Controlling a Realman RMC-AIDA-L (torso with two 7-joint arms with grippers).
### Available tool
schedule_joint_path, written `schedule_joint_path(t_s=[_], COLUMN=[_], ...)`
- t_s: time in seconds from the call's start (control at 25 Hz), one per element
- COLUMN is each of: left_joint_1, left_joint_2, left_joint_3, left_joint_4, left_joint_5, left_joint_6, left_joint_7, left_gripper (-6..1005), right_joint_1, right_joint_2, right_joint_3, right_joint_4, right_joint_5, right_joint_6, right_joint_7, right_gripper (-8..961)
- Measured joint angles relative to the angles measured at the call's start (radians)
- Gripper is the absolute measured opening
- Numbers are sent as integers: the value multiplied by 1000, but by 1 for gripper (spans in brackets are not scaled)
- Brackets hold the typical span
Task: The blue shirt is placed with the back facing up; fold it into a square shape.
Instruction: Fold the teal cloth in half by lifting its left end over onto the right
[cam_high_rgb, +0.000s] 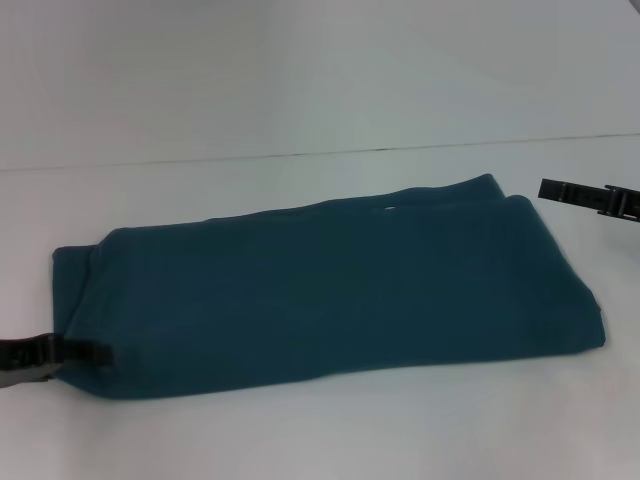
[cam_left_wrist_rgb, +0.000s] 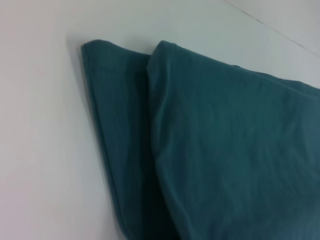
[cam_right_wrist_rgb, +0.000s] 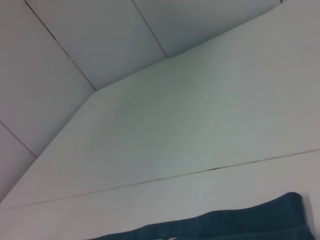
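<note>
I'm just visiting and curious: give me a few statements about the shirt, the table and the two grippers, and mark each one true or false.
1. The blue shirt lies folded into a long band on the white table. True.
2. White lettering shows on the shirt's upper face. False: only plain blue fabric shows.
3. The left gripper is at the shirt's left end. True.
4. The right gripper is pressing down on the middle of the shirt. False: it is beyond the shirt's far right corner, apart from the fabric.
5. The shirt is rolled into a ball. False: it lies flat in layers.
</note>
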Motion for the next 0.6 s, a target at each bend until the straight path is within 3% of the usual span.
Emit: schedule_joint_path(t_s=[0.08, 0.52, 0.6], left_joint_1=[3, 7, 8], left_joint_2=[0, -1, -1], left_joint_3=[1, 4, 4], left_joint_4=[5, 20, 20], left_joint_5=[-1, 0, 3], left_joint_6=[-4, -18, -21], left_joint_7=[7, 12, 12], left_gripper=[674, 212, 164], right_joint_1=[0, 0, 0], right_joint_2=[0, 4, 5], right_joint_3=[0, 0, 0], right_joint_4=[0, 0, 0], right_joint_5=[0, 0, 0], right_joint_6=[0, 0, 1], right_joint_7=[0, -1, -1], right_gripper=[784, 779, 780])
